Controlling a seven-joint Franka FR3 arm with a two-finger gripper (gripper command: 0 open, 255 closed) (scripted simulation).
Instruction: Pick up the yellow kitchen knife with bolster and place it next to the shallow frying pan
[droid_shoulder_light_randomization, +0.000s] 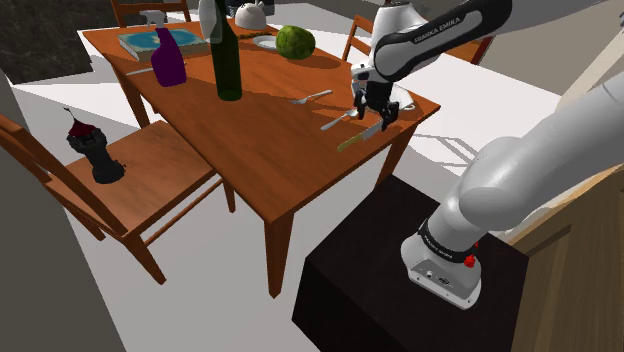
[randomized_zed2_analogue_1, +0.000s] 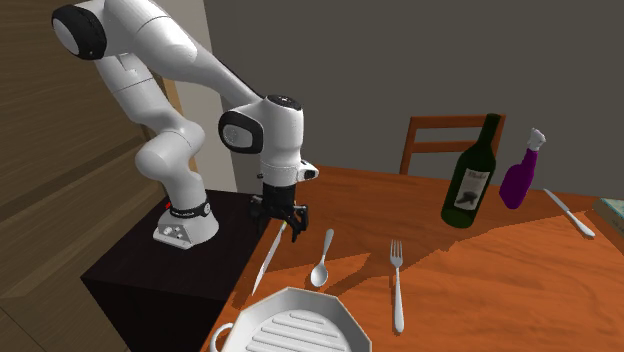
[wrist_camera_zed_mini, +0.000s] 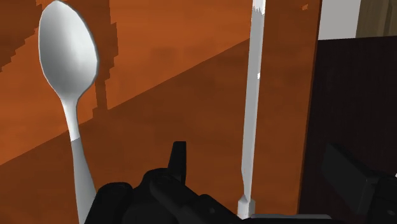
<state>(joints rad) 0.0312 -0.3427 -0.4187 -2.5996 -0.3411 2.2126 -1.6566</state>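
Gripper (randomized_zed2_analogue_1: 283, 232) hangs over the knife (randomized_zed2_analogue_1: 267, 265), fingers spread either side without touching it, wrist vertical under a folded arm. Knife lies along the table (randomized_zed2_analogue_1: 480, 270) edge; spoon (randomized_zed2_analogue_1: 320, 268) just beside it, pan (randomized_zed2_analogue_1: 290, 294) near it, bare tabletop beyond.

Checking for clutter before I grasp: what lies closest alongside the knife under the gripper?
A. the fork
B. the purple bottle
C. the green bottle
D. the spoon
D: the spoon lies on the table alongside the knife, apart from it, with the fork farther off beyond the spoon.
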